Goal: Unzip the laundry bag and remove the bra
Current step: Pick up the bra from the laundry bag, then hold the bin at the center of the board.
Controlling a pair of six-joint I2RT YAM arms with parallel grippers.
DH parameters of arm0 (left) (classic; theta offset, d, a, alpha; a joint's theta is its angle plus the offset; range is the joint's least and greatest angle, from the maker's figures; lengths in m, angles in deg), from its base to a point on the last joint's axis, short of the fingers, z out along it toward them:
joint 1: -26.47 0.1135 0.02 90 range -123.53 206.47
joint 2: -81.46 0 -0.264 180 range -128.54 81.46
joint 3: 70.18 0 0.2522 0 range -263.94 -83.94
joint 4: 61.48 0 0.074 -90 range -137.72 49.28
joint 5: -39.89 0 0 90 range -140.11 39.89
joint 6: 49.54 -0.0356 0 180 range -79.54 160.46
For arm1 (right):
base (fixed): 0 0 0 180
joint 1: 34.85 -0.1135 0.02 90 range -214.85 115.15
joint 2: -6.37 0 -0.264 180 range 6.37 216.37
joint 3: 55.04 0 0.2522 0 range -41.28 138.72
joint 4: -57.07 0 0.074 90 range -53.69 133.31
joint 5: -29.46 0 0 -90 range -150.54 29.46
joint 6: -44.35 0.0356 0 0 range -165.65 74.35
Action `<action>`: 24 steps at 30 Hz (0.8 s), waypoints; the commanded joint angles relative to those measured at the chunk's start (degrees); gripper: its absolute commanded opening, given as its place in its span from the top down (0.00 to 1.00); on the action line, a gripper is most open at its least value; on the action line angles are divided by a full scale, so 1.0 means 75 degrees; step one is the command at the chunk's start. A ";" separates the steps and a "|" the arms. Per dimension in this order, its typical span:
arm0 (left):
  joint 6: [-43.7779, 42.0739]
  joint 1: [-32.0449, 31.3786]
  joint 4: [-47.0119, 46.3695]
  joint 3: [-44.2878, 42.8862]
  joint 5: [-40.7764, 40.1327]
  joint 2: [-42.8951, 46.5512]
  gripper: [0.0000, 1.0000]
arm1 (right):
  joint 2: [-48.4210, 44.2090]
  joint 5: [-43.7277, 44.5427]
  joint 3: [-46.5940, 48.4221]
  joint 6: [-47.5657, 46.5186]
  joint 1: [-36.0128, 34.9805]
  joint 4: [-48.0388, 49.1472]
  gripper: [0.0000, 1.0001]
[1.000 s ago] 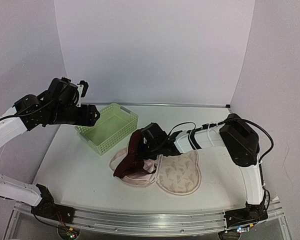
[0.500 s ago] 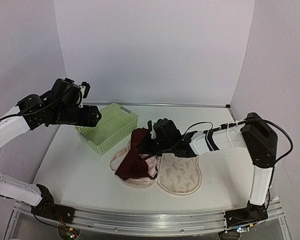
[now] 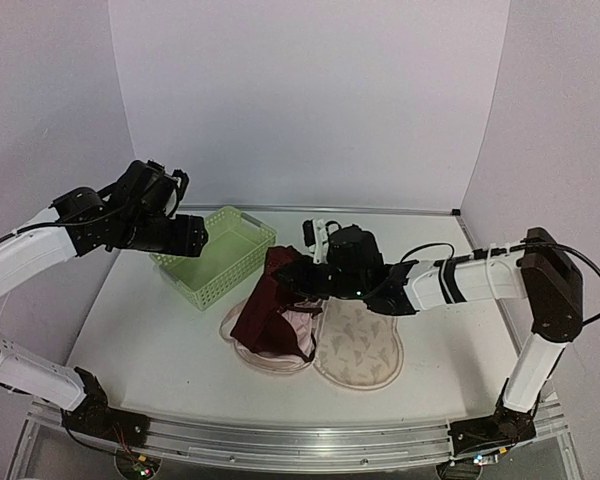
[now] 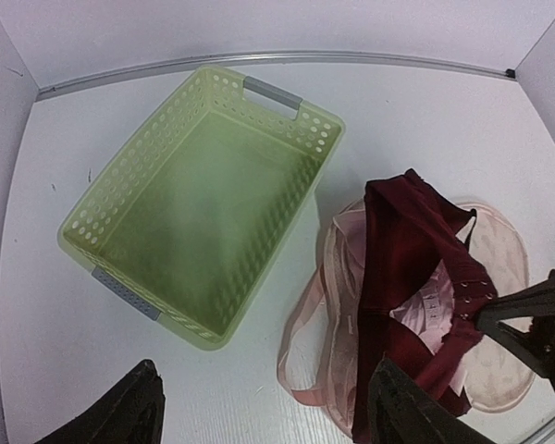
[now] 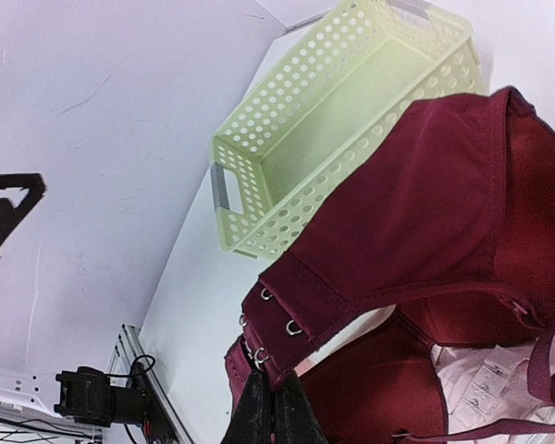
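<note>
The laundry bag point(image 3: 358, 345) lies unzipped and spread flat on the table, cream patterned half to the right, pink-edged half point(image 4: 338, 305) to the left. Over the left half hangs the dark maroon bra point(image 3: 270, 305), lifted at one end. My right gripper point(image 5: 276, 407) is shut on the bra's point(image 5: 425, 213) hook-and-eye band, holding it up above the bag. From the left wrist the bra point(image 4: 402, 250) drapes down from that gripper point(image 4: 486, 319) with its lower part resting on the pouch. My left gripper point(image 4: 268, 407) hovers open and empty over the table, between the basket and the bag.
A light green lattice basket point(image 3: 220, 283) stands empty at the back left, close beside the bag; it shows from both wrists point(image 4: 120, 185) point(image 5: 324, 120). White walls close the table at the back and sides. The aluminium rail runs along the near edge.
My right gripper has risen and drawn to the right with the bra's band, pulling the bra up off the open bag. My left arm has drifted slightly to the right.
</note>
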 commanded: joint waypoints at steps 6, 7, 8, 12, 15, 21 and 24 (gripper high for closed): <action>0.0350 0.0457 -0.0282 -0.0558 -0.0274 -0.0498 0.20 | -0.1719 0.0038 -0.0156 -0.0822 0.0006 0.0643 1.00; 0.0396 0.0566 -0.0316 -0.0550 -0.0258 -0.0564 0.19 | -0.1802 0.0052 -0.0157 -0.0866 0.0008 0.0624 1.00; 0.0452 0.0679 -0.0356 -0.0545 -0.0204 -0.0627 0.19 | -0.1894 0.0077 -0.0158 -0.0927 0.0002 0.0607 1.00; 0.0600 0.1181 -0.0640 -0.0483 0.0231 -0.0904 0.19 | -0.2174 0.0082 -0.0170 -0.1084 0.0004 0.0577 1.00; 0.0744 0.1363 -0.0703 -0.0546 0.0284 -0.1191 0.19 | -0.2347 0.0093 -0.0138 -0.1207 0.0009 0.0538 1.00; 0.1171 0.1831 -0.0837 -0.0525 0.0617 -0.1443 0.19 | -0.2617 0.0070 -0.0035 -0.1420 -0.0001 0.0405 1.00; 0.1173 0.1869 -0.1081 -0.0553 0.1166 -0.1431 0.19 | -0.2746 -0.0001 -0.0019 -0.1482 0.0002 0.0371 1.00</action>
